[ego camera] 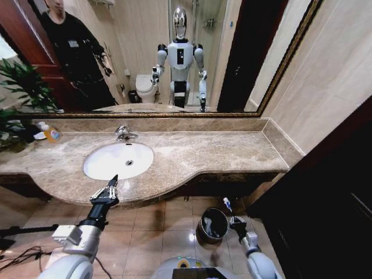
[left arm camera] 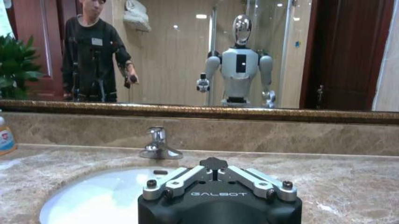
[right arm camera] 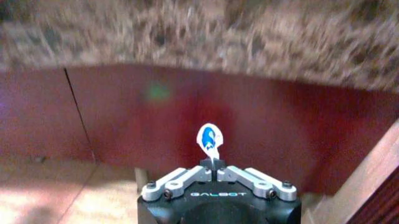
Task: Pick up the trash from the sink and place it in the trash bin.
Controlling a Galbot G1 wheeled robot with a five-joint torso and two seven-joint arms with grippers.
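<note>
Down by my right side, the right gripper (ego camera: 232, 214) is pinched closed on a small white tube with a blue mark (right arm camera: 210, 138), holding it by its tail end so the printed end stands up past the fingertips. It sits just beside the trash bin (ego camera: 212, 224), near the rim rather than over the middle as far as I can judge from the head view. My worry is the release: the bin's mouth is narrow, and if I let go while off-centre the tube could clip the shiny rim and bounce onto the tiled floor. The grip is also slight, on a thin flat end, so a jolt could shake it loose early. Inside the bin I see the black liner; I cannot tell what else lies in it. Farther forward, the left gripper (ego camera: 104, 190) hovers at the front edge of the counter with its fingers closed together and nothing held, pointing toward the sink (ego camera: 100, 168). That white basin looks bare apart from its drain. Beyond it stands the faucet (left arm camera: 159, 144).
</note>
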